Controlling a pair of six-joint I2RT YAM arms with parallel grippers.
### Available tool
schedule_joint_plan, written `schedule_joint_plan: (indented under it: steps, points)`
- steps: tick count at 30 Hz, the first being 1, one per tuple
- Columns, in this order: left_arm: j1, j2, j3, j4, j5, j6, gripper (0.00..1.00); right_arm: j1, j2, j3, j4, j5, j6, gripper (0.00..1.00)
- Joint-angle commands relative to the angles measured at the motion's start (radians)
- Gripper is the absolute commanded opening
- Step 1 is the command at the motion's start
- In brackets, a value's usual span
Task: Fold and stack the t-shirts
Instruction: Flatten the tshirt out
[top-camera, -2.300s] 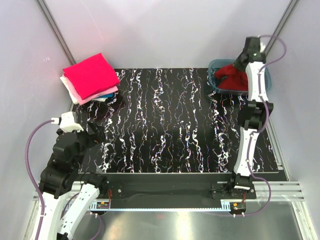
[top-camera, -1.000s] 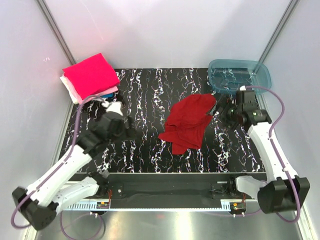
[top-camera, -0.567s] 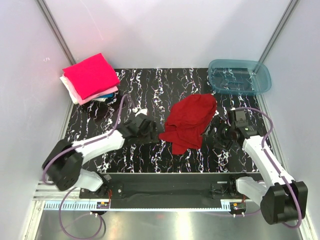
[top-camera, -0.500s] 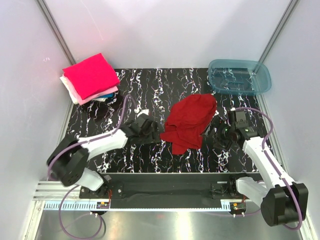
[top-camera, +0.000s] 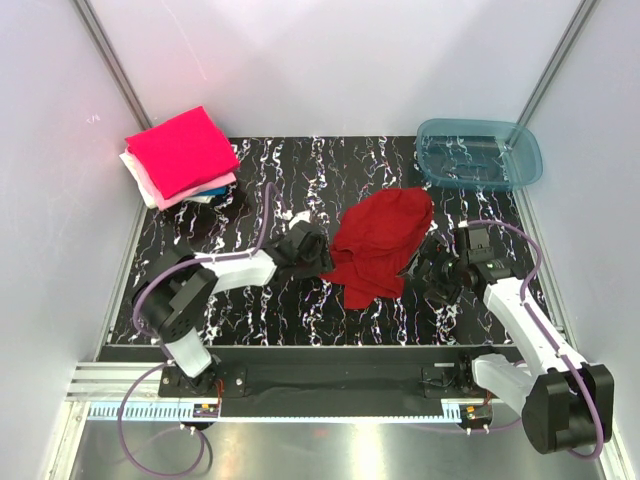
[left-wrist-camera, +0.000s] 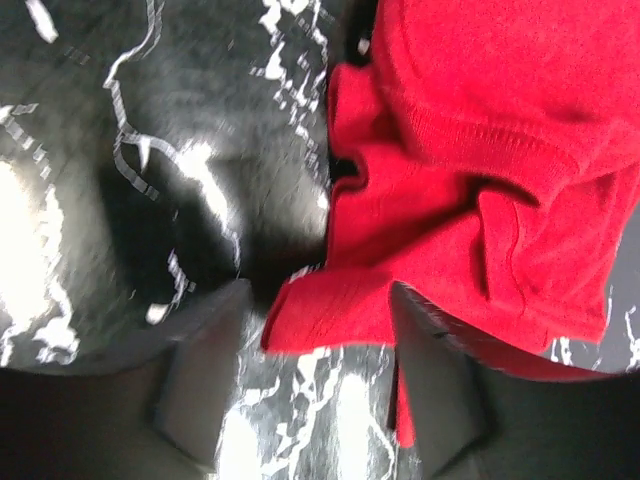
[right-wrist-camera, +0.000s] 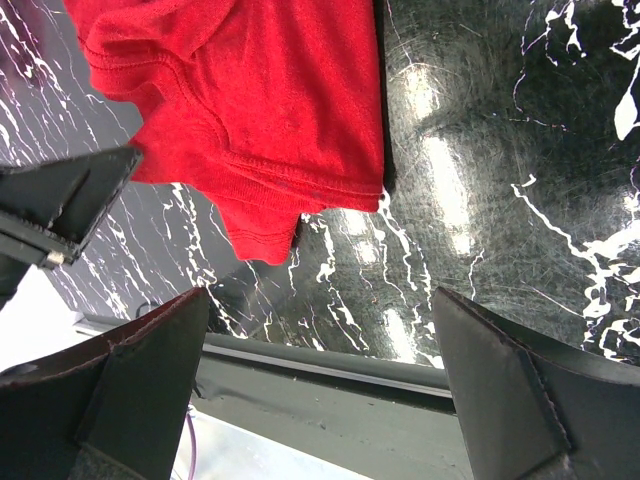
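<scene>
A dark red t-shirt (top-camera: 380, 243) lies crumpled in the middle of the black marbled table (top-camera: 300, 190). My left gripper (top-camera: 318, 256) sits at its left edge. In the left wrist view the left gripper (left-wrist-camera: 320, 390) has its jaws apart, with a corner of the red shirt (left-wrist-camera: 335, 315) lying between the fingers (left-wrist-camera: 205, 370), not pinched. My right gripper (top-camera: 432, 268) hovers just right of the shirt. In the right wrist view the right gripper (right-wrist-camera: 330, 390) is wide open and holds nothing, the red shirt (right-wrist-camera: 250, 100) ahead of it. Folded t-shirts (top-camera: 180, 150), magenta-pink on top, are stacked at the far left.
A teal see-through tub (top-camera: 480, 152) stands at the far right corner with nothing in it. Grey walls and metal posts close in the table on three sides. The table's near edge and a metal rail (right-wrist-camera: 330, 370) show under the right gripper.
The left arm has swung right from near the stack to the shirt's left edge, and its jaws have narrowed. The right gripper has shifted slightly beside the shirt. The shirt lies as before.
</scene>
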Motion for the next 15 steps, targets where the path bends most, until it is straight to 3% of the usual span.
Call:
schedule_joint_plan:
  steps: [1,2,6,7,10,15]
  points:
    - [-0.004,0.058,0.022,0.033,0.013,-0.013,0.58,0.011,-0.013,0.009,0.026,-0.014,-0.002,1.00]
    - [-0.003,0.062,0.019,0.031,0.020,-0.016,0.54,0.013,-0.014,0.009,0.024,-0.013,-0.003,1.00]
    - [-0.003,0.053,0.012,0.087,0.069,-0.007,0.07,0.010,-0.013,0.006,0.024,-0.010,-0.002,1.00]
    - [-0.004,0.033,0.009,0.088,0.076,-0.011,0.00,0.010,-0.014,0.009,0.021,-0.008,-0.005,1.00]
    - [-0.003,-0.069,-0.001,0.079,0.114,-0.025,0.00,0.011,-0.011,0.042,-0.014,0.022,-0.020,1.00]
    - [0.011,-0.371,0.127,-0.184,0.085,-0.100,0.00,0.008,-0.008,0.131,-0.077,0.076,-0.041,1.00]
